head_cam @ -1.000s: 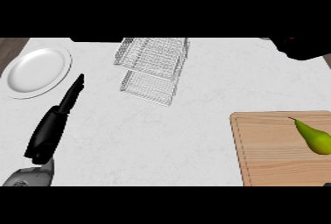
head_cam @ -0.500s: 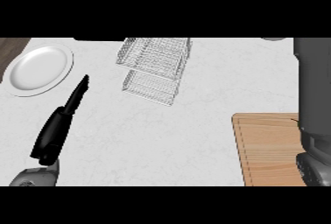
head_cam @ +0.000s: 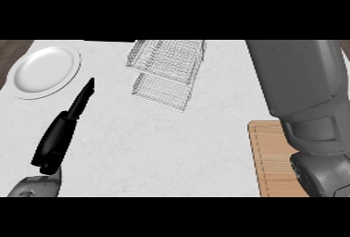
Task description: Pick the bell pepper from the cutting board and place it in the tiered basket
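Right forearm point(head_cam: 301, 92) now overhangs cutting board's point(head_cam: 268, 157) edge.

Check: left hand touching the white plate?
Apart. Head view shows bare counter between the left hand's fingertips and the white plate rim.

Left hand point(head_cam: 63, 132) shows slim, glossy black, tapering to a pointed tip, joined to a rounded grey wrist cuff. On the right, a bulky grey forearm point(head_cam: 304, 88) in smooth segmented shells, seemingly ending in a darker rounded joint.

White plate point(head_cam: 42, 71), tan cutting board point(head_cam: 270, 162) (grey-veined counter point(head_cam: 171, 148))
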Robot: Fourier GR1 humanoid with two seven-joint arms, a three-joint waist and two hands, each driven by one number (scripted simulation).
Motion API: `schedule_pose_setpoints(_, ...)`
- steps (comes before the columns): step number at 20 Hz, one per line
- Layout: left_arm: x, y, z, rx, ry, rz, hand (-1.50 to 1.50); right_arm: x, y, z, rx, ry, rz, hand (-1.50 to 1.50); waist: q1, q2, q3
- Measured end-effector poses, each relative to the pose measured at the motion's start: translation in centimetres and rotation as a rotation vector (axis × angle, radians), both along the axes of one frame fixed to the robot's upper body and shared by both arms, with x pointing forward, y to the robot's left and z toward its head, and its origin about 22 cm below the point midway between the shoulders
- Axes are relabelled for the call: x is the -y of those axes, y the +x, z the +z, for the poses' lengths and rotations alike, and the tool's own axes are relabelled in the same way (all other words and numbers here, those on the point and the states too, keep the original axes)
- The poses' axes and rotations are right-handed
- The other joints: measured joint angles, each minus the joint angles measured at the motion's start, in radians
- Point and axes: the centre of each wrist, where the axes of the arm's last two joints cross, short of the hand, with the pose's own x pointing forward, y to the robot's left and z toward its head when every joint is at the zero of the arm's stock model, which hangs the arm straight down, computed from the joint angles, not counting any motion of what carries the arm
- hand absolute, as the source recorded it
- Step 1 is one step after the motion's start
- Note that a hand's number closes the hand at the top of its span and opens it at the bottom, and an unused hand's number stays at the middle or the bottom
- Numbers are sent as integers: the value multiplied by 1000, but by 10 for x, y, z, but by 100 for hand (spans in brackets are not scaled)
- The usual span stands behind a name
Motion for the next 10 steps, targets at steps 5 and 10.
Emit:
schedule_pose_setpoints(5, 2, 3, 4, 6, -1, -12, 0, -25, 19, -34, -40, 32, -6, 150, 11, 6, 0)
schedule_pose_setpoints(10, 9, 7, 6, 16, -1, -31, 0, -36, 29, -59, -47, 171, 4, -150, 29, 14, 0)
